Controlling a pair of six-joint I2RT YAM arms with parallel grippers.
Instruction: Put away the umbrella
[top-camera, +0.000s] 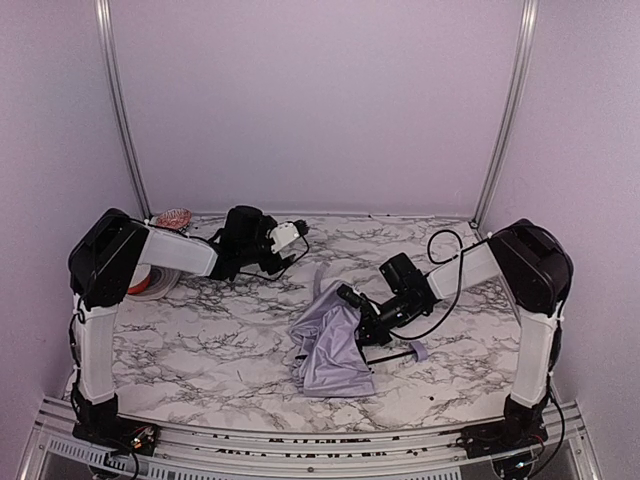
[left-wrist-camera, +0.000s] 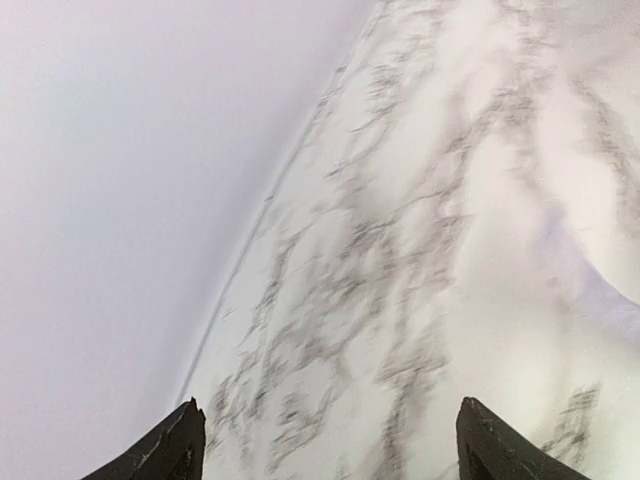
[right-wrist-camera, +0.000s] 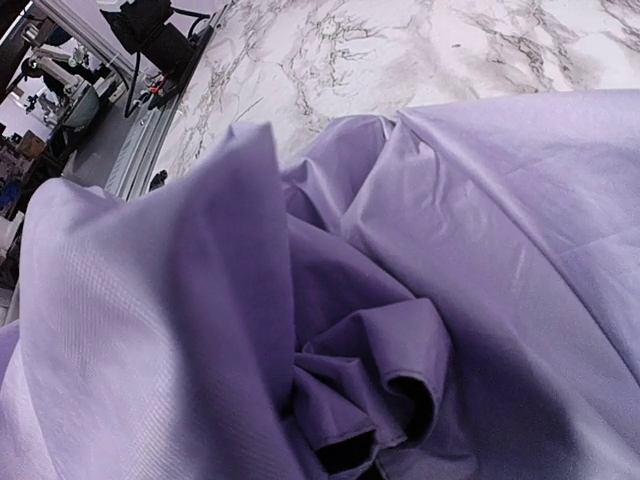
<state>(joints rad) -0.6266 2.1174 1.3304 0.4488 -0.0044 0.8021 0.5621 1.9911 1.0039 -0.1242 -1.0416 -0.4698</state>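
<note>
The lavender umbrella (top-camera: 330, 350) lies crumpled at centre right of the marble table (top-camera: 200, 340), its bunched fabric pinched in the tightly closed right gripper (top-camera: 352, 300), while the left gripper (left-wrist-camera: 328, 405), upper left, gapes wide and empty, best used next to gather the loose folds.

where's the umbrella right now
Top view: the umbrella lies crumpled right of centre on the marble table, its lavender fabric bunched in the right gripper, far from the left gripper at the back left.
</note>
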